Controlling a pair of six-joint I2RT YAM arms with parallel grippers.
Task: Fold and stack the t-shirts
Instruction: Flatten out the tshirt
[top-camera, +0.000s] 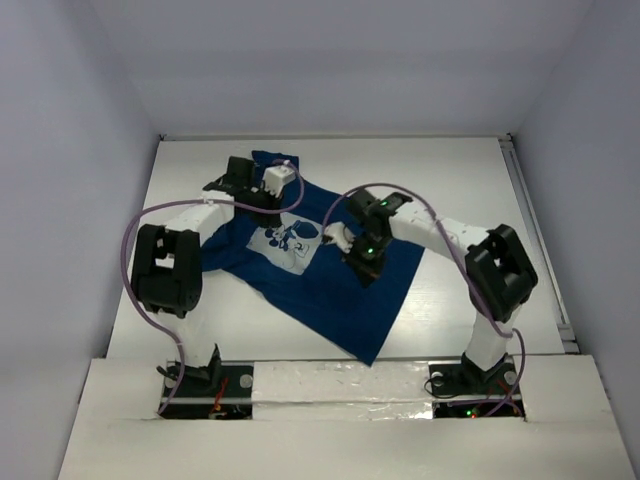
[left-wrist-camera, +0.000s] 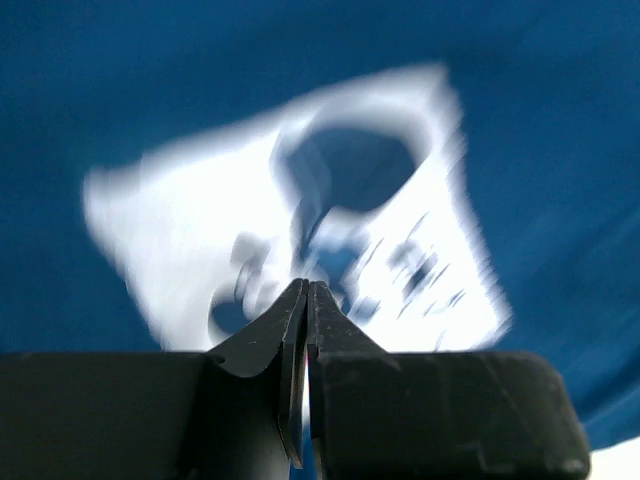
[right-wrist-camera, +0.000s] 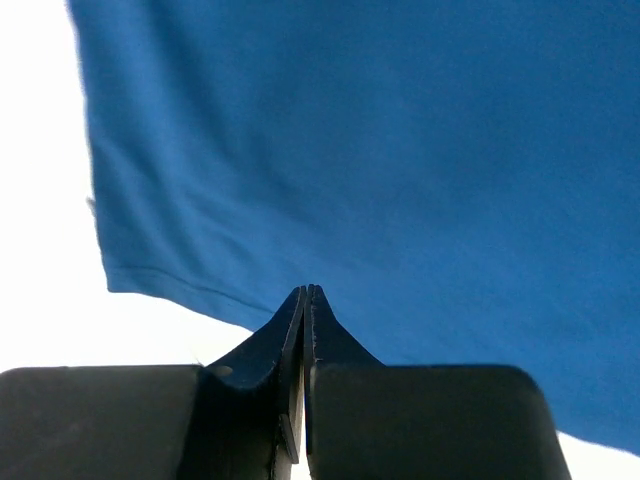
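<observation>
The left arm (top-camera: 165, 265) reaches forward over the far left part of the navy t-shirt (top-camera: 330, 290), which lies spread, slightly rumpled, on the white table (top-camera: 450, 180). The right arm (top-camera: 500, 270) bends inward over the shirt's right side. The left gripper (left-wrist-camera: 307, 285) is closed with nothing between its fingers, above the white printed graphic (top-camera: 285, 240). The right gripper (right-wrist-camera: 307, 288) is likewise closed and empty, near a hem.
</observation>
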